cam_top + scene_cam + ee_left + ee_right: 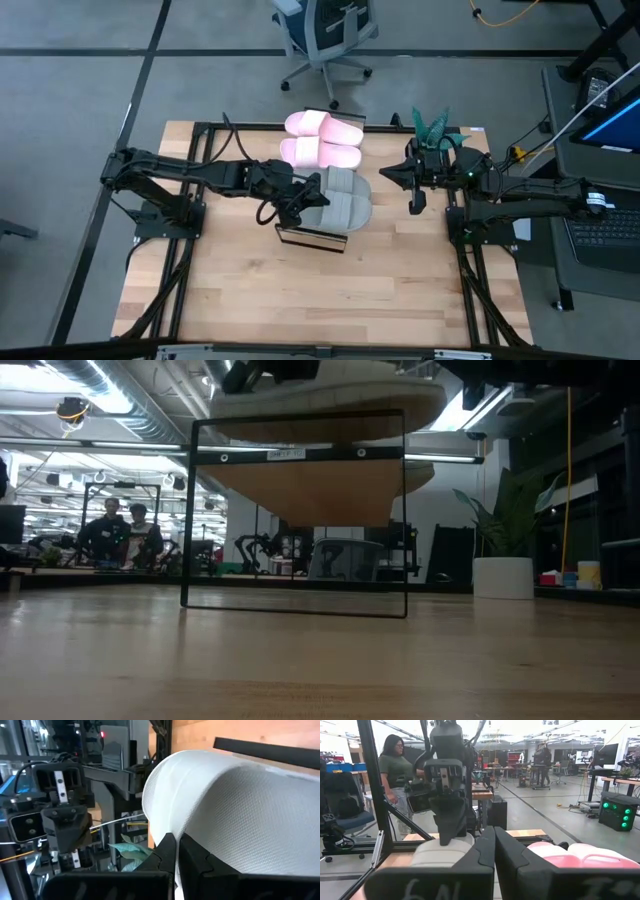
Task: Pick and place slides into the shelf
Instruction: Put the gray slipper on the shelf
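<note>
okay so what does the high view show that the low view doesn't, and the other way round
Only the high view shows the tops of the two pink slides and two grey-green slides lying on top of the shelf, the left gripper shut at the grey-green pair, and the right gripper shut, off to the shelf's right side.

Only the low view shows the shelf's underside, its dark frame standing on the table, and two people far behind.

Both show the shelf and the wooden tabletop.

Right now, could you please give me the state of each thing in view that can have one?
Pink slides: side by side on the shelf's far end.
Grey-green slides: on the shelf.
Left gripper: shut, at the grey-green slides.
Right gripper: shut, holding nothing, beside the shelf.
</note>
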Tool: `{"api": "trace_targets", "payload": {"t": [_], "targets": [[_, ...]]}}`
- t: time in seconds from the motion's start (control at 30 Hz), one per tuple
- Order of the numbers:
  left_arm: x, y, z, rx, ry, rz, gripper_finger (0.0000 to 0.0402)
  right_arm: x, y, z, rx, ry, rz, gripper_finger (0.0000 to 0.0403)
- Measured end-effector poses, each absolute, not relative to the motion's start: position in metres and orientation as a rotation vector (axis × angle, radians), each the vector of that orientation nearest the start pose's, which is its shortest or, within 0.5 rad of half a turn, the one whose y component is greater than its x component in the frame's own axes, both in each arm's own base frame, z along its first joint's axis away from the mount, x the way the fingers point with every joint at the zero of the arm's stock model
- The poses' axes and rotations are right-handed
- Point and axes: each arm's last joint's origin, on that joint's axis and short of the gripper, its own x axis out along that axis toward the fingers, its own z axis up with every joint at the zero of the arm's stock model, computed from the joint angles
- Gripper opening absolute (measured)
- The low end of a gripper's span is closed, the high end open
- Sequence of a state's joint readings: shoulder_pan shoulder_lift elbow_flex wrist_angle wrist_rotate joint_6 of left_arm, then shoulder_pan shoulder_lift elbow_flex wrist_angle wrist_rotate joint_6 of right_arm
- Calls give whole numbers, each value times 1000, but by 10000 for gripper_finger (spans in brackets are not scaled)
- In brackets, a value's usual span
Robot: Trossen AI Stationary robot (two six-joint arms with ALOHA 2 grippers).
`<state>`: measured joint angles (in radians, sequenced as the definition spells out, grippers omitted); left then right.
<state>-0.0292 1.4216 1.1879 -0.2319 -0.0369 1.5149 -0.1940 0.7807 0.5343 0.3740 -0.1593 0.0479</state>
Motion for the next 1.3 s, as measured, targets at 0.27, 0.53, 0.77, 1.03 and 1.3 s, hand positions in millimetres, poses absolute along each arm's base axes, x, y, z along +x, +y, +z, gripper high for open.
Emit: {"api": "trace_targets", "payload": {"t": [0.27, 0.53, 0.77, 1.03, 1.3], "targets": [[319, -9, 319, 1489, 385, -361, 0, 178, -30, 300, 27, -127, -31, 4], [318, -10, 318, 1468, 365, -410, 0, 178, -30, 300, 52, -128, -30, 4], [317, -9, 310, 1467, 371, -412, 0, 178, -30, 300, 54, -129, -29, 4], [320, -6, 313, 1494, 323, -354, 0, 178, -30, 300, 55, -130, -29, 4], [319, -6, 311, 1498, 338, -376, 0, 178, -30, 300, 75, -131, -28, 4]]}}
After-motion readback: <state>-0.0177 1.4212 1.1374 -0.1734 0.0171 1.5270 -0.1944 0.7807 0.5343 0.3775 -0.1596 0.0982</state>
